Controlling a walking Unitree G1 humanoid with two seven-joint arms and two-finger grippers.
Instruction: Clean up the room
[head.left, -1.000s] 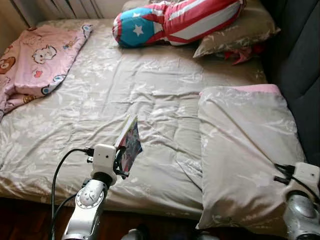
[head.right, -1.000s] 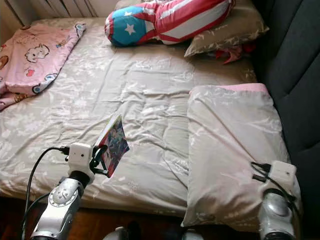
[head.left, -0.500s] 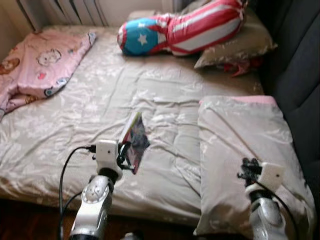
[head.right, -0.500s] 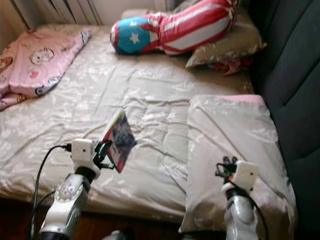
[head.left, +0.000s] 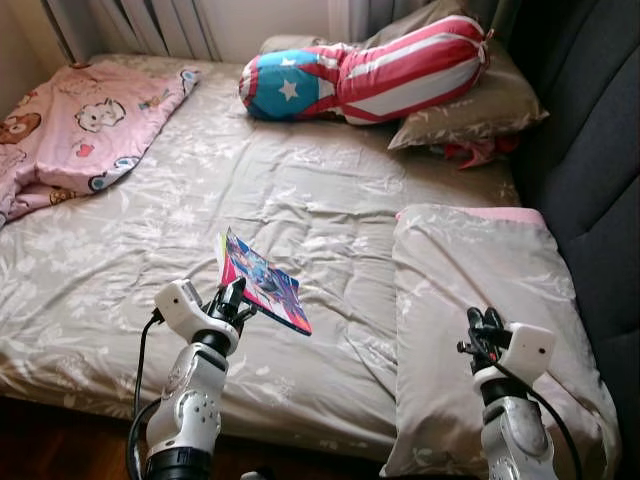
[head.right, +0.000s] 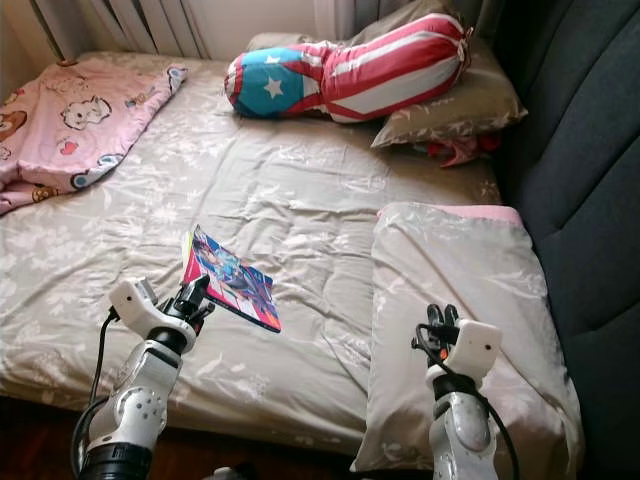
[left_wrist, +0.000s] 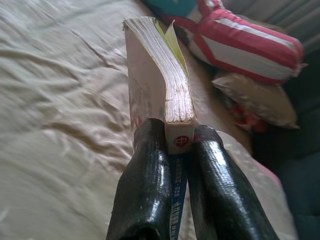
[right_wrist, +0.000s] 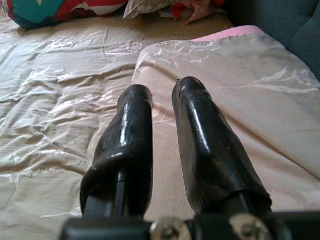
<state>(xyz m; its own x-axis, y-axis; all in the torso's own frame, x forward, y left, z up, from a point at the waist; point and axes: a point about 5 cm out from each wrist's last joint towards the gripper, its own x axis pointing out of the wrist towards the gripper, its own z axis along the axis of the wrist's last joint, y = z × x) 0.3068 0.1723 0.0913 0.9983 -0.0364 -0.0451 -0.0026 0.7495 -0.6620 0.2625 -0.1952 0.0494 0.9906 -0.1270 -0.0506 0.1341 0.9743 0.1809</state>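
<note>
A colourful paperback book (head.left: 266, 285) hangs over the front part of the bed, cover up and tilted, spine end down. My left gripper (head.left: 232, 300) is shut on its lower corner. In the left wrist view both black fingers (left_wrist: 146, 170) clamp the book (left_wrist: 159, 80) by the spine, its page edges pointing away. My right gripper (head.left: 485, 324) is raised over the near end of a grey pillow (head.left: 478, 270) with a pink edge. Its fingers (right_wrist: 136, 115) stand close together with nothing between them.
The bed (head.left: 150, 250) has a rumpled grey floral sheet. A pink cartoon blanket (head.left: 80, 115) lies at the far left. A red, white and blue bolster (head.left: 370, 68) and another grey pillow (head.left: 480, 100) lie at the back. A dark headboard (head.left: 600, 150) runs along the right.
The camera view has shifted. My left gripper has turned the book from nearly upright to a flatter tilt. My right arm has risen over the pillow.
</note>
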